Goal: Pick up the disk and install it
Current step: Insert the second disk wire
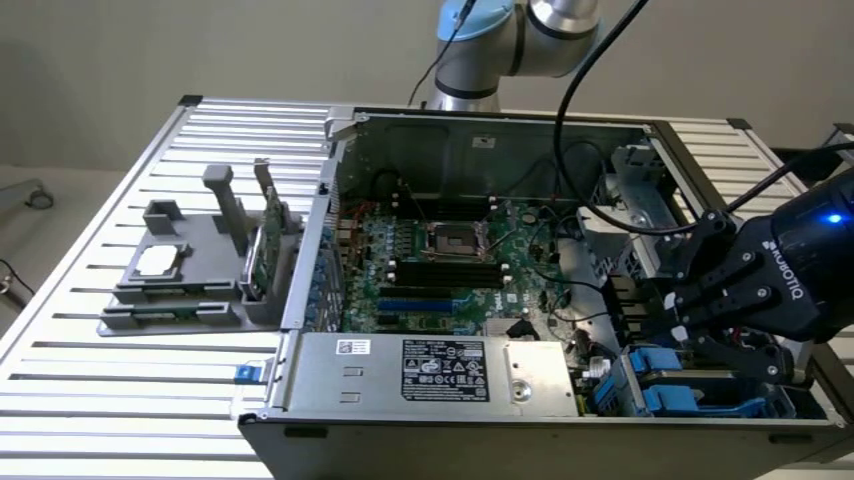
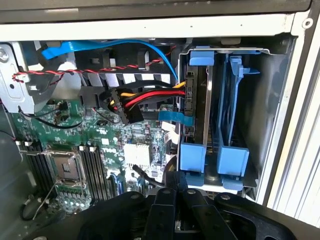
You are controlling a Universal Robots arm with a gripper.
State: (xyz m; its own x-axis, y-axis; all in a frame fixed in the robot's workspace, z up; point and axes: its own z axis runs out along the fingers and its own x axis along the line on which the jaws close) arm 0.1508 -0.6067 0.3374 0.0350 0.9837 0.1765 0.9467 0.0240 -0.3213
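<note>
Black robotic gripper (image 1: 707, 325) hung low over the drive-bay corner of the case at the exterior view's right, fingers pressed fully together, nothing between them. Seen in the wrist view as dark linkage with the fingertips (image 2: 176, 192) meeting just short of the blue carriers.

Largest first: ribbed silver aluminium table (image 1: 80, 300), carrying everything. Next, open grey steel computer case (image 1: 441, 125), lid off, lying flat on the table. Inside, green motherboard (image 1: 441, 250) with its square socket in the middle. Along the near edge, boxy silver power supply (image 1: 427, 370) with a white label. Off to the exterior view's left, grey plastic parts holder (image 1: 187, 275), standing apart from the case, with a thin green circuit card (image 1: 274, 235) upright in a slot and a small square silver chip (image 1: 158, 260) lying flat on top.

Then the prize: silver-grey metal disk in its blue plastic carrier (image 2: 197, 115), seated on edge in the drive bay, red, yellow and black power leads (image 2: 150, 97) and a light blue data cable (image 2: 172, 116) plugged into its end. Just beside it, empty blue plastic carrier (image 2: 233, 150) in the neighbouring slot.
</note>
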